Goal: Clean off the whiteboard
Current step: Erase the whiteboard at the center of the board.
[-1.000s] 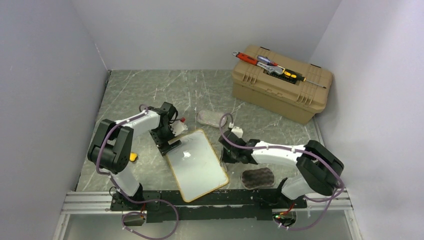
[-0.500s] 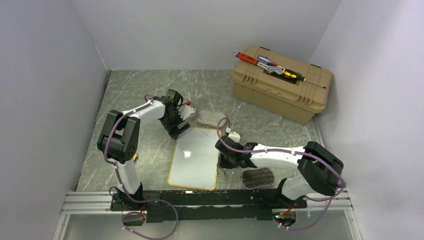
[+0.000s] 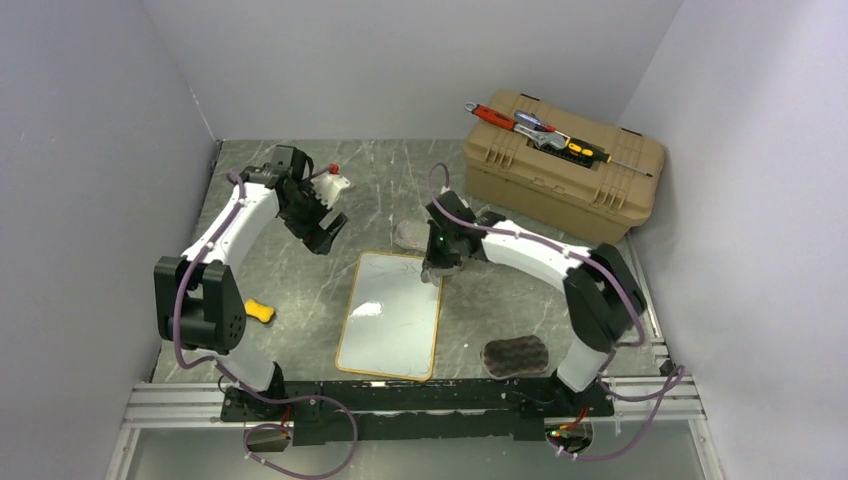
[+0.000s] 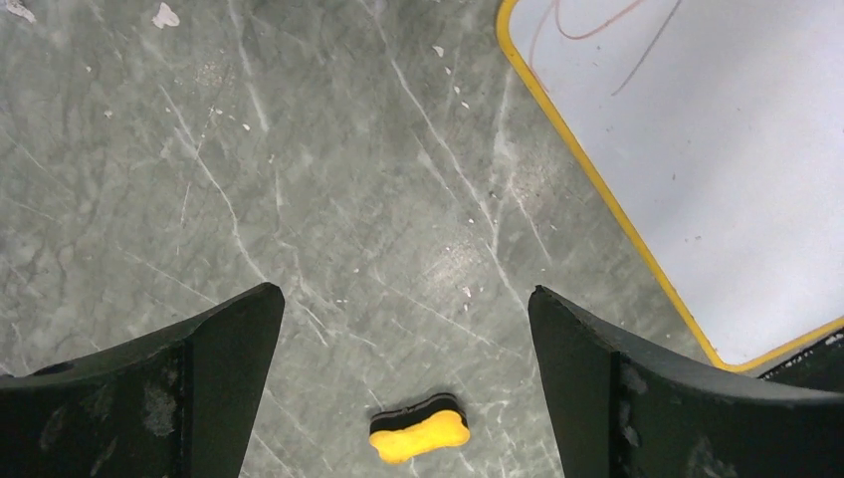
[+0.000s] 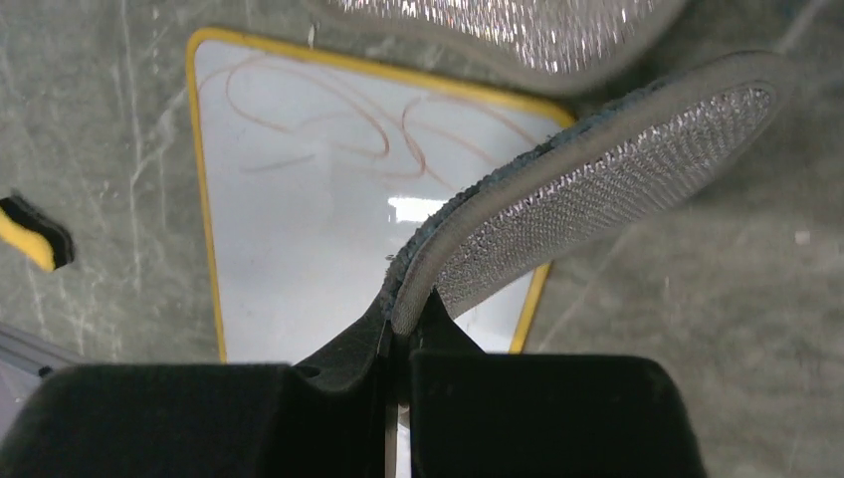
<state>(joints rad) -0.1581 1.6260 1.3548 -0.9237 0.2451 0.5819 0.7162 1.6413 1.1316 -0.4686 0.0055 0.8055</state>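
Now that the left hand (image 3: pixel 322 228) has lifted away from the whiteboard (image 3: pixel 390 320), spread and empty, the board lies straightened, flat on the bench (image 3: pixel 400 170). The right hand (image 3: pixel 438 266) has swung to its far edge, clamped on a grey mesh pad (image 5: pixel 597 189) over faint reddish scribbles (image 5: pixel 328 110); wiping looks about to begin.

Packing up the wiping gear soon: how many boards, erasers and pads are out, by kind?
Whiteboard: 1
Yellow eraser: 1
Grey mesh pads: 2 (table pad; held pad in right gripper)
Dark wavy pad: 1
Total: 5
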